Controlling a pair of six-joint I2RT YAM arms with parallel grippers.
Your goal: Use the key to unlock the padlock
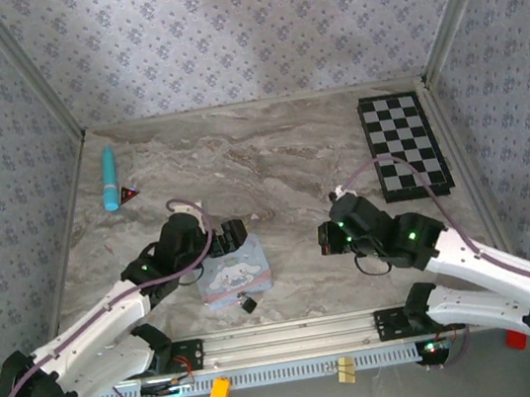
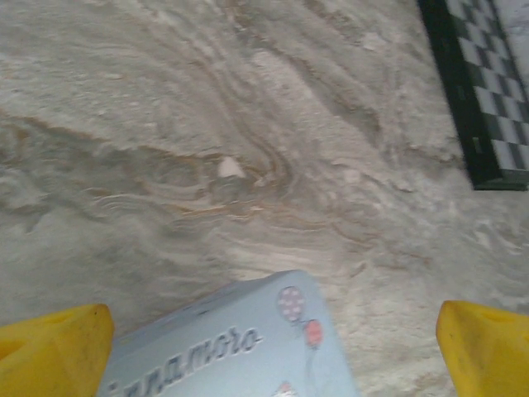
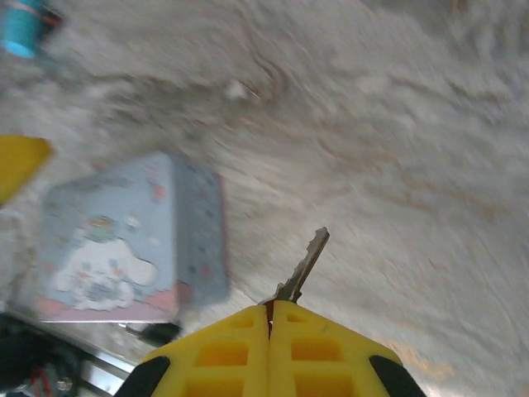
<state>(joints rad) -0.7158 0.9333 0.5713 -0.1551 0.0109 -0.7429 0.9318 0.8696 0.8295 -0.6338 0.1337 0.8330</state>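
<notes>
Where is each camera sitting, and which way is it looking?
Top external: high up behind the robot, looking down at the table; the left arm and right arm show.
Left wrist: on the left arm, looking over the tin toward the checkerboard; the open left pincer shows.
Right wrist: on the right arm, looking left across the table; the right pincer grips the key.
Shared: both wrist views see the tin.

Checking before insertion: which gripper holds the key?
The right gripper, shut on the key that juts from its tips. The left gripper is open, empty, at the light-blue tin.
</notes>
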